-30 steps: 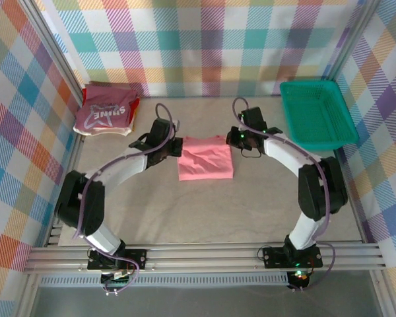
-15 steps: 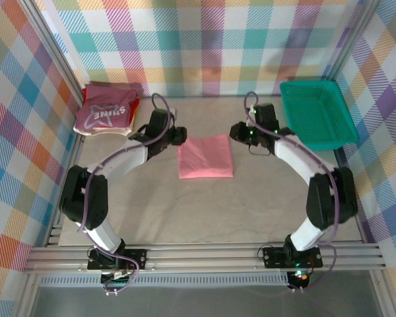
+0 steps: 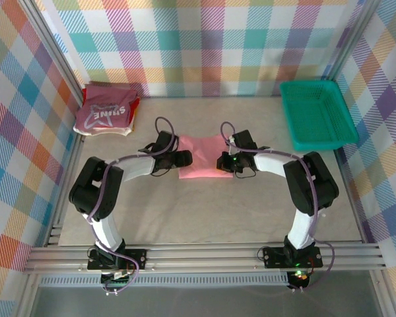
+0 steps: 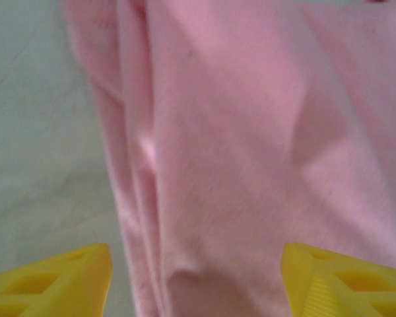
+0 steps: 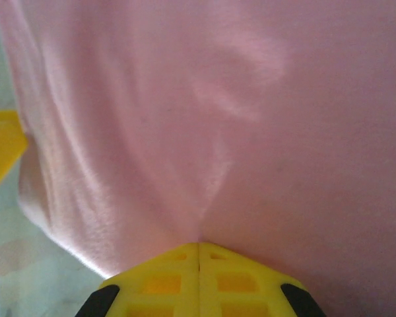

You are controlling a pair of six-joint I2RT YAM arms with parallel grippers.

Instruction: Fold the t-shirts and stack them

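A salmon-pink t-shirt [image 3: 204, 158] lies folded in a rectangle mid-table. My left gripper [image 3: 183, 158] is at its left edge, open; in the left wrist view the yellow fingertips [image 4: 53, 284] stand wide apart over the folded pink cloth [image 4: 237, 145], which has a layered edge on the left. My right gripper [image 3: 223, 160] is at the shirt's right edge. Its yellow fingers [image 5: 198, 277] are shut tight together and press against the cloth [image 5: 251, 119], where a crease runs up from their tips. A dark pink t-shirt with white lettering [image 3: 105, 117] tops a folded stack at the back left.
A green mesh basket [image 3: 317, 115] stands at the back right. Checked walls close in the back and both sides. Bare table [image 3: 204, 211] stretches in front of the shirt to the rail at the near edge. A yellow finger [image 5: 0, 148] shows at the left of the right wrist view.
Both grippers left the shirt's far corners, swung outward, then came back down at its left and right edges. The left gripper opened. The shirt now lies flat.
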